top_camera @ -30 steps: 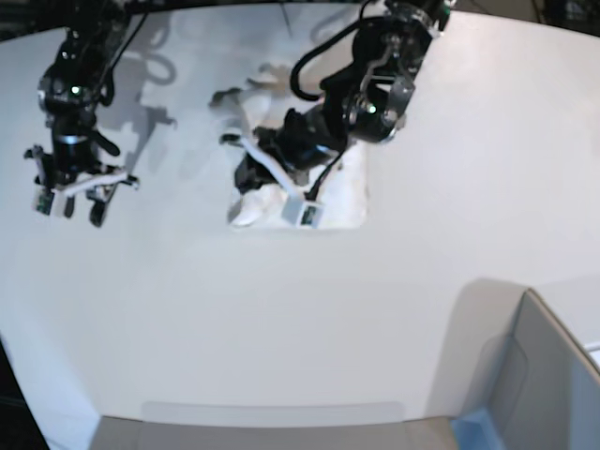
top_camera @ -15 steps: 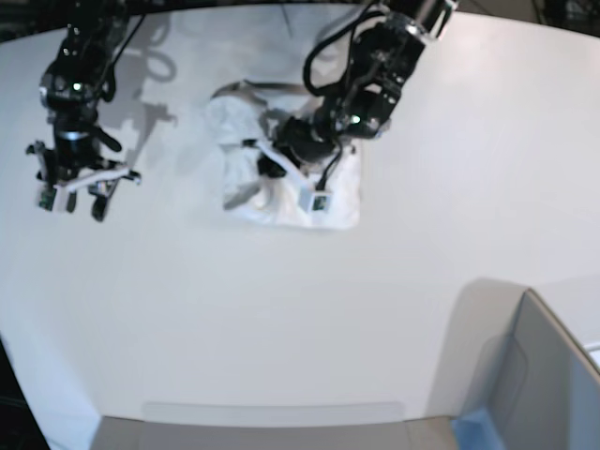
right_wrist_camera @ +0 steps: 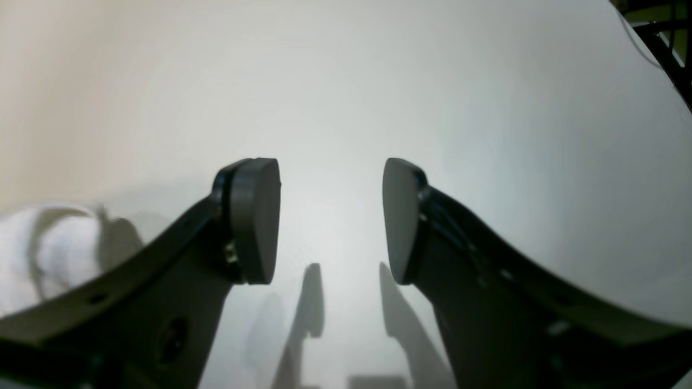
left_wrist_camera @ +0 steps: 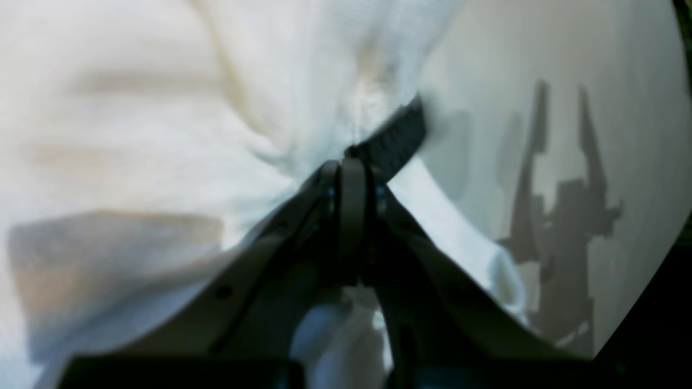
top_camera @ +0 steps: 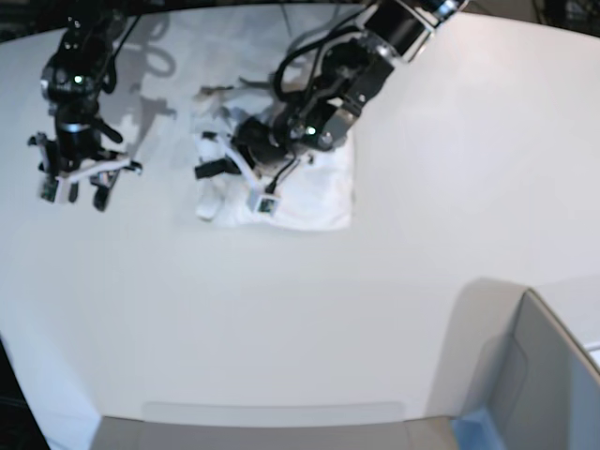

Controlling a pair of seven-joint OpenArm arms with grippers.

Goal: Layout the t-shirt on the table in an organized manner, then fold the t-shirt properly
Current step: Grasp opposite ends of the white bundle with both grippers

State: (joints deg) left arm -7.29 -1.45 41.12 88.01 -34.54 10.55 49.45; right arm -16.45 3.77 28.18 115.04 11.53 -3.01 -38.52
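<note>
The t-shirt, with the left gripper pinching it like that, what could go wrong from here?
The left gripper is shut on a small bunch of the t-shirt, so the cloth might slip out or drag into more wrinkles instead of spreading on the table. The right gripper hangs open over bare table, holding nothing, so the far side may trail unanchored.

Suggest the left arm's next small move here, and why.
Probably carry the pinched fold on across: the left gripper is shut on the t-shirt, which lies bunched on the table. The right gripper hangs open, off the cloth.
</note>
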